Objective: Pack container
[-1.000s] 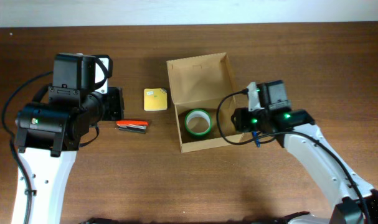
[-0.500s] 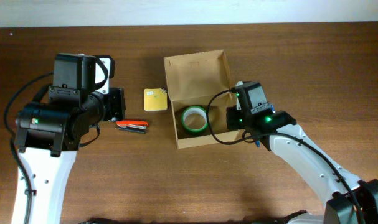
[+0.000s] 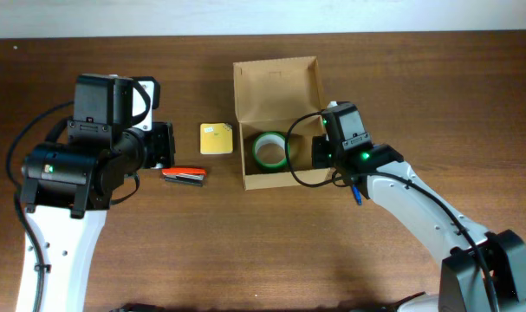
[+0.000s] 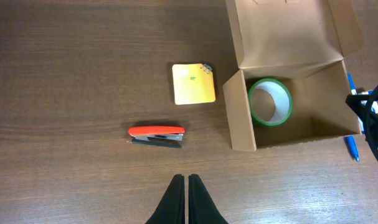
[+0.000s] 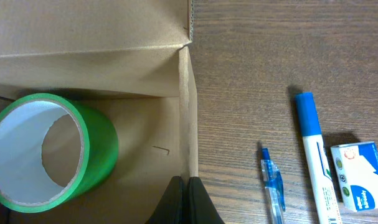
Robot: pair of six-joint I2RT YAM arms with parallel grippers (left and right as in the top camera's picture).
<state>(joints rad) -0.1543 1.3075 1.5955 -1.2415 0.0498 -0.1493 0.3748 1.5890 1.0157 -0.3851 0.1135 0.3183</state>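
The container (image 3: pixel 275 95) is a tan cardboard box in the middle of the table, its flap lid open at the far side. A green tape roll (image 3: pixel 269 149) lies inside it, near the left wall. My right gripper (image 3: pixel 319 154) sits at the box's right wall. In the right wrist view its fingertips (image 5: pixel 187 180) are shut on the thin edge of that wall (image 5: pixel 187 112), with the tape roll (image 5: pixel 51 149) to the left. My left gripper (image 4: pixel 186 177) is shut and empty, hovering over bare table left of the box (image 4: pixel 288 37).
A red stapler (image 3: pixel 185 174) and a yellow sticky-note pad (image 3: pixel 216 138) lie left of the box. Right of the box lie a blue pen (image 5: pixel 273 183), a blue-capped marker (image 5: pixel 316 162) and a small staples box (image 5: pixel 360 174).
My right gripper moved in to the box's right wall and shut on it. The box shifted and turned a little. The left arm has not moved.
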